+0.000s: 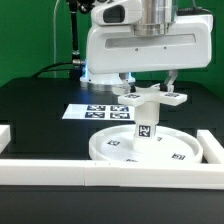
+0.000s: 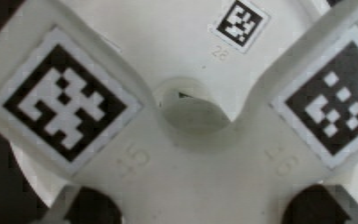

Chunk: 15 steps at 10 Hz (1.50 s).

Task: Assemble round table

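Above round disc (image 1: 140, 148), end effector (image 1: 146, 92) grips cross foot (image 1: 147, 97) atop upright leg (image 1: 146, 128).

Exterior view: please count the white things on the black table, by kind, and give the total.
Round disc: 1
Cylinder leg, standing upright on the disc: 1
Cross-shaped foot piece, on top of the leg under the gripper: 1
Marker board: 1
Border rails: 3 stretches visible
Total: 7
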Available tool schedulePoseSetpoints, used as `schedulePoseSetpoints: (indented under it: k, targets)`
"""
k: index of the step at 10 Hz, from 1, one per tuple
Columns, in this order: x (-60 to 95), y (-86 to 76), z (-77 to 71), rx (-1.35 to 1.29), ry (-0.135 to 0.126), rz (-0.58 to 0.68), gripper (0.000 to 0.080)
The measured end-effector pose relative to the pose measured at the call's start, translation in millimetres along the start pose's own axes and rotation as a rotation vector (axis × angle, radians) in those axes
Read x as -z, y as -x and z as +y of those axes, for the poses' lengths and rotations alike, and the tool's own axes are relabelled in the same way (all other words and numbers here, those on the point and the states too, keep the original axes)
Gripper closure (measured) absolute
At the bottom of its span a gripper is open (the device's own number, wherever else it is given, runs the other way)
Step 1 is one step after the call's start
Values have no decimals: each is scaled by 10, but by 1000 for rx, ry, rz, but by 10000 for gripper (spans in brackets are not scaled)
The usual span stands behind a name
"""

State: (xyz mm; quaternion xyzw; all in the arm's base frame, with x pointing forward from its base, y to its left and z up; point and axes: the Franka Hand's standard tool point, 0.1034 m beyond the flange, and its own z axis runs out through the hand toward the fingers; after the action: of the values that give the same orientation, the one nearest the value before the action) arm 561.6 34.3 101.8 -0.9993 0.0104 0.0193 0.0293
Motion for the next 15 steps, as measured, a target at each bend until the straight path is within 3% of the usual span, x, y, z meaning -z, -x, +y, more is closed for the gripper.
schedulePoseSetpoints:
  k: [6,13,15]
  targets:
    - [-7,3,-35,-370,-13,-3,354]
    - [-16,-32,-34,-1110,-78,13,354]
    - [-20,-40,-29,-1354,-108,21,354]
